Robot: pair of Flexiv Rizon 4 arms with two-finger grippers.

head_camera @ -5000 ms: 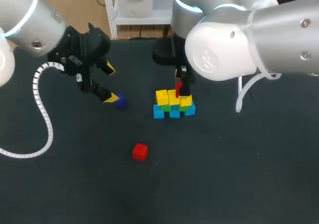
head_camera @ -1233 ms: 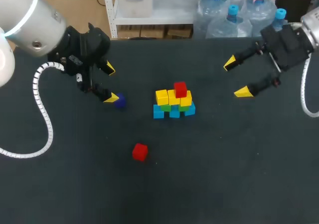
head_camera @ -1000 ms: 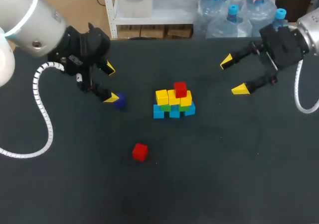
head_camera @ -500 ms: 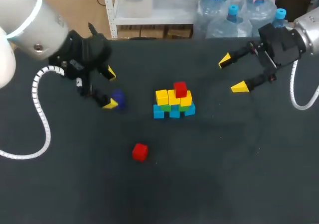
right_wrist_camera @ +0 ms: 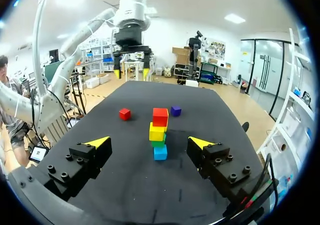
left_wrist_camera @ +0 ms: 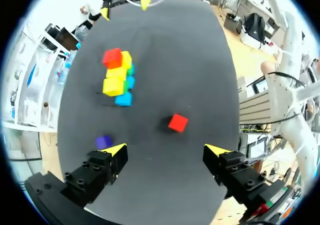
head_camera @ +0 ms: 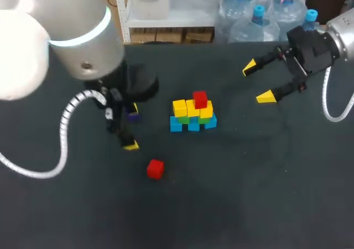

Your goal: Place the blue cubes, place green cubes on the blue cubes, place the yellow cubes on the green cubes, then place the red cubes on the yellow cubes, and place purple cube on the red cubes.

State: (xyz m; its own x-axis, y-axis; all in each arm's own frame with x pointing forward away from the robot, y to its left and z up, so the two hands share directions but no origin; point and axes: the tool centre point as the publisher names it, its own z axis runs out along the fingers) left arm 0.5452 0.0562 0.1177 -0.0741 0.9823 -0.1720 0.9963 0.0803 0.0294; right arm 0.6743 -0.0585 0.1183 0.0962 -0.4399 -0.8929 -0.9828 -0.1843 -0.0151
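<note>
Red layer underway: left gripper (left_wrist_camera: 165,152), fingers spread and empty, hovers beside the stack (head_camera: 178,125), near the loose red cube (head_camera: 155,169) lying apart from it. Right gripper (head_camera: 258,83), likewise spread, hangs beyond the stack. Next, likely: descend, pinch.

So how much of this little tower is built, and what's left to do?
Done: the blue cubes, green cubes and yellow cubes are stacked, with the first red cube on top. In hand: nothing. The left end effector is open, with the loose red cube ahead of it, and the right end effector is open too. Left: that loose red cube, then the purple cube.
</note>
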